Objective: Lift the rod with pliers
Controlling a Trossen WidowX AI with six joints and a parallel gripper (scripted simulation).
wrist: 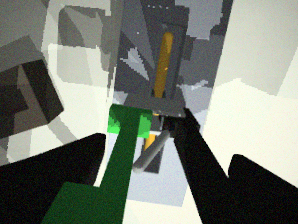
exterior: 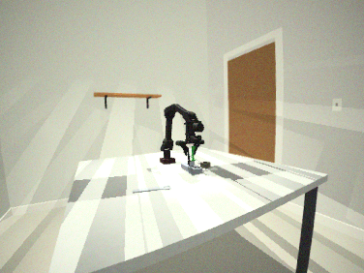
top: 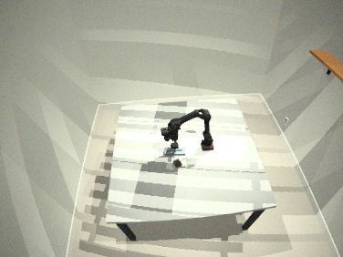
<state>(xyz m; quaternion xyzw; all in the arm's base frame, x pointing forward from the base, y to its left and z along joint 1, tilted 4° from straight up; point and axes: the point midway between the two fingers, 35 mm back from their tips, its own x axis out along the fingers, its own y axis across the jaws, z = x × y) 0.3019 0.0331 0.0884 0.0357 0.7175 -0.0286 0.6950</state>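
Note:
The locking pliers (wrist: 129,145) have a green handle and a black handle, with the grey jaw end pointing down. My gripper (wrist: 168,153) (exterior: 192,158) (top: 174,146) is shut on the pliers, its black fingers outside the two handles, which stand well apart. The yellow rod (wrist: 163,65) lies in the dark slot of the grey channel block (wrist: 199,65) (exterior: 193,168) (top: 181,151). The jaw end is over the slot and crosses the rod in the wrist view. The jaw tips are hidden; whether they are inside the slot cannot be told.
The dark, box-like holster (wrist: 42,92) (exterior: 205,165) (top: 177,163) stands beside the channel block, left in the wrist view, with no pliers in it. A thin pale strip (exterior: 151,189) lies on the white table (exterior: 242,203). Bands of light and shadow cross the scene.

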